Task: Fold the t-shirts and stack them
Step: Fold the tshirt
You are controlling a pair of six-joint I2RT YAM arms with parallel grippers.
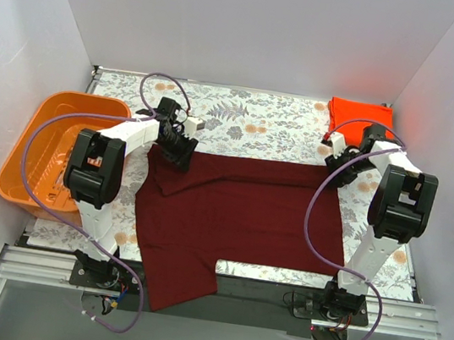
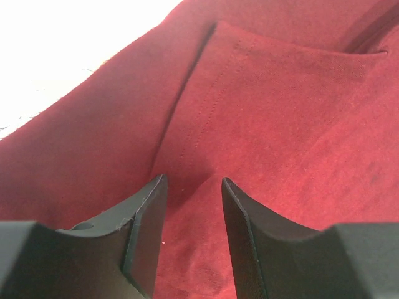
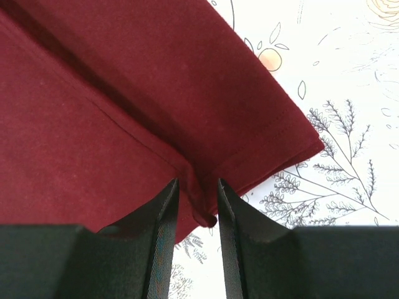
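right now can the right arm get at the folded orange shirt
Probably: the orange-red t-shirt lies uncovered beyond the right gripper, and that gripper is still open at a corner of the maroon t-shirt, holding nothing.

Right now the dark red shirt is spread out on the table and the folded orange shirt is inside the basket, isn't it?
Not quite. The folded orange-red t-shirt lies on the table at its far right corner, not inside the basket, which stands at the left. The top external view shows this. The maroon t-shirt is indeed spread out on the table.
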